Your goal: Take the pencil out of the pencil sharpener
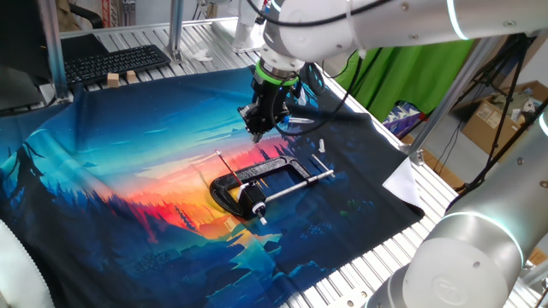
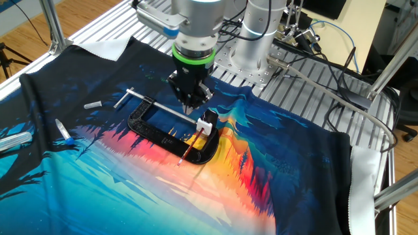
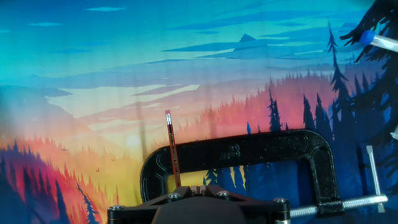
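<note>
My hand (image 2: pixel 191 99) hovers, fingers seemingly together, mid-frame above the pencil (image 3: pixel 172 149); descending off-line could jam against the clamp (image 3: pixel 249 152).

cloth (image 1: pixel 111 162): printed fabric, matt, soft folds | C-clamp (image 3: pixel 273 149): black metal, rough grainy finish | its screw rod (image 3: pixel 348 204): shiny threaded metal | pencil (image 3: pixel 172 155): dark reddish, slightly glossy, pale tip | desk (image 2: pixel 313 104): ribbed bare metal | arm (image 1: pixel 402 21): smooth glossy white

Slatted metal table (image 2: pixel 307 104) under a printed sunset cloth (image 2: pixel 98 183); black C-clamp (image 2: pixel 157 130) at frame centre, marker (image 2: pixel 63 132) left.
</note>
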{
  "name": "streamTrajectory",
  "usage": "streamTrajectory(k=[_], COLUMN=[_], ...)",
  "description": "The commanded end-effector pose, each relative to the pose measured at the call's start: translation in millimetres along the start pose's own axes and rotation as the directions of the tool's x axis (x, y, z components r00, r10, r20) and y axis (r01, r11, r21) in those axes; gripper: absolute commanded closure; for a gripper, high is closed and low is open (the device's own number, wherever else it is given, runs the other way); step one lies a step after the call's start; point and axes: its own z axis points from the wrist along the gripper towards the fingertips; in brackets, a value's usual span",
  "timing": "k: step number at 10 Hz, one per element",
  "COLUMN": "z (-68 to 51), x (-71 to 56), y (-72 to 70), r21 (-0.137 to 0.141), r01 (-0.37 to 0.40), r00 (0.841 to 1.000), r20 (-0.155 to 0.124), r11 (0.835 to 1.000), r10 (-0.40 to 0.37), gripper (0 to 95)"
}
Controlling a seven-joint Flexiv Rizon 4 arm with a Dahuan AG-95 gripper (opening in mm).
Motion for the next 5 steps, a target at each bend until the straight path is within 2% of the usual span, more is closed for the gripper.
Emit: streamTrajectory(k=[1, 5], z=[-0.3, -0.8], x=[1.0, 1.6], y=[-0.3, 0.8], r21=[0.005, -0.001], r01=[0.005, 0.01], r00=[1.0, 1.0], r20=[0.002, 0.0], r11=[1.0, 1.0], r10=[-0.005, -0.01], gripper=[95.0, 95.0])
